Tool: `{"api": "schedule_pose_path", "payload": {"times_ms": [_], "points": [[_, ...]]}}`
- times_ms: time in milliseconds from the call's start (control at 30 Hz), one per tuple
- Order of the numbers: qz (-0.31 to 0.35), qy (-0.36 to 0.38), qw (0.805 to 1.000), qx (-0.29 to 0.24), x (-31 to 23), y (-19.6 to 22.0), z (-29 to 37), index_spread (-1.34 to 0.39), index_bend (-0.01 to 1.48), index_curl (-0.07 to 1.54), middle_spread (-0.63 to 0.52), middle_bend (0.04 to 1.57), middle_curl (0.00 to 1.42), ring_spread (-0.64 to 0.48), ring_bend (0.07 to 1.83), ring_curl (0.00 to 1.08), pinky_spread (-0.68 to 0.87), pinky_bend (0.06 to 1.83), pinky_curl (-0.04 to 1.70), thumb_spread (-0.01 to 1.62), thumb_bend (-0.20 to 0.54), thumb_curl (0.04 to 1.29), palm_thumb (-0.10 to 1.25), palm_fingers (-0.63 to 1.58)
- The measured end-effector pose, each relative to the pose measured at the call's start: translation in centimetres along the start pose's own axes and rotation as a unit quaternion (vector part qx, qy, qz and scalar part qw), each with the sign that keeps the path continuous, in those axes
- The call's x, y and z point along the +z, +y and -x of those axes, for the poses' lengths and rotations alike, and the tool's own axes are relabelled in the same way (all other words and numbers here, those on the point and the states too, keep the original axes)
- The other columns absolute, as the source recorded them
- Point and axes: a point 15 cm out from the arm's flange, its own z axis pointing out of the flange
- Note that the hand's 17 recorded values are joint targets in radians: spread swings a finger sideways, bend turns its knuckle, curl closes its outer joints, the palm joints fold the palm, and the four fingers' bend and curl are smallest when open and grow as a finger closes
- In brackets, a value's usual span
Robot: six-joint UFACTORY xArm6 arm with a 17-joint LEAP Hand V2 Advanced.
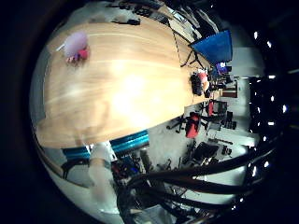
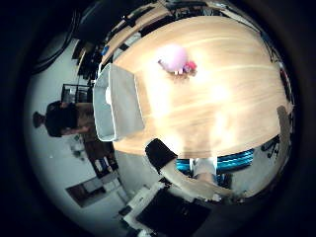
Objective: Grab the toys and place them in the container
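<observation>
A pink and purple plush toy (image 2: 174,58) with a small red part lies on the wooden table (image 2: 222,98), well out from the palm. Beside it, at the table's edge, stands a grey rectangular container (image 2: 117,103), and I see something white inside it. My right hand (image 2: 185,180) hangs high above the table near its front edge. One finger with a black tip (image 2: 157,150) stretches out over the table edge, and another white finger (image 1: 100,168) shows in the little finger side view. The fingers are relaxed and hold nothing.
The table's far end carries dark items (image 1: 197,84). Beyond that end stand red and black office chairs (image 1: 194,125) and a blue panel (image 1: 214,46). A teal bar (image 1: 126,143) runs under the table's near edge. Shelves and clutter (image 2: 98,182) sit on the floor beyond the container.
</observation>
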Motion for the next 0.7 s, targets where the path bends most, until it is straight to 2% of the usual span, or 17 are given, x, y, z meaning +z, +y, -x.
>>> {"api": "schedule_pose_path", "payload": {"times_ms": [400, 700], "points": [[0.005, -0.001, 1.000, -0.003, 0.7, 0.0, 0.2, -0.45, 0.17, 0.33, -0.06, 0.26, 0.37, 0.07, 0.53, 0.19, 0.52, 0.67, 0.14, 0.94, -0.030, 0.29, 0.20, 0.39], [-0.017, -0.004, 1.000, -0.015, 0.2, -4.7, 1.1, -0.45, 0.16, 0.32, -0.08, 0.25, 0.36, 0.04, 0.57, 0.20, 0.50, 0.73, 0.14, 0.94, -0.030, 0.29, 0.20, 0.42]]}}
